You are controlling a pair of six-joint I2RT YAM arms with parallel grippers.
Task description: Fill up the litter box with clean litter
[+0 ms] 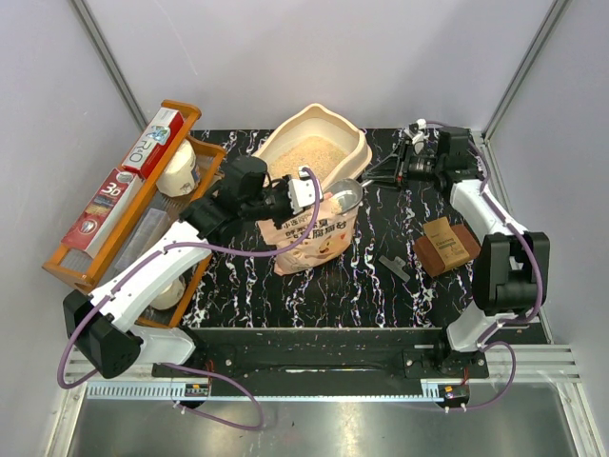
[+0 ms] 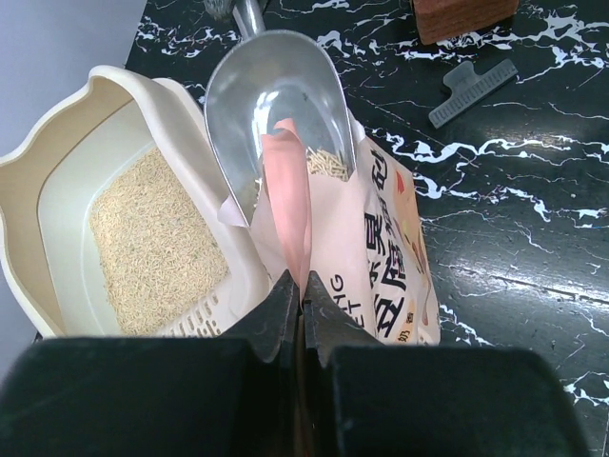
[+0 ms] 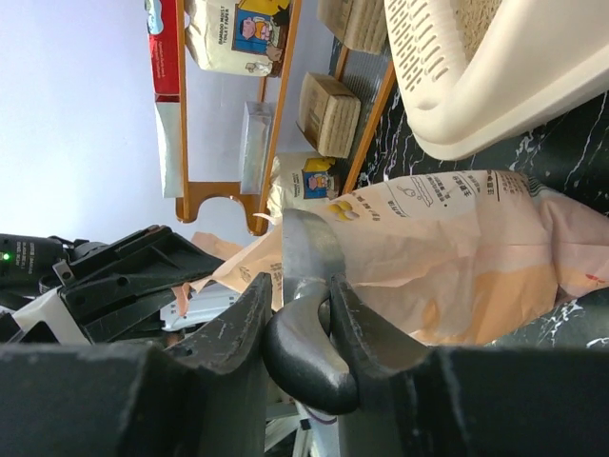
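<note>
The cream-beige litter box [image 1: 354, 150] stands at the back middle of the table with a layer of pale clean litter [image 1: 309, 157] in it. The left wrist view shows the box [image 2: 57, 190] and the litter [image 2: 157, 248]. A pink cat-print bag [image 1: 309, 238] stands upright against the box's front. My left gripper [image 2: 303, 286] is shut on the bag's top edge [image 2: 285, 190]. My right gripper [image 3: 297, 290] is shut on the silver handle [image 3: 304, 352] of a metal scoop [image 2: 276, 105], whose bowl sits at the bag's open mouth. A few granules [image 2: 328, 164] show in the scoop.
An orange wooden rack [image 1: 86, 262] with boxes and packets stands along the left edge. A brown box [image 1: 447, 245] and a grey clip [image 1: 392, 267] lie right of the bag. The clip also shows in the left wrist view [image 2: 471, 90].
</note>
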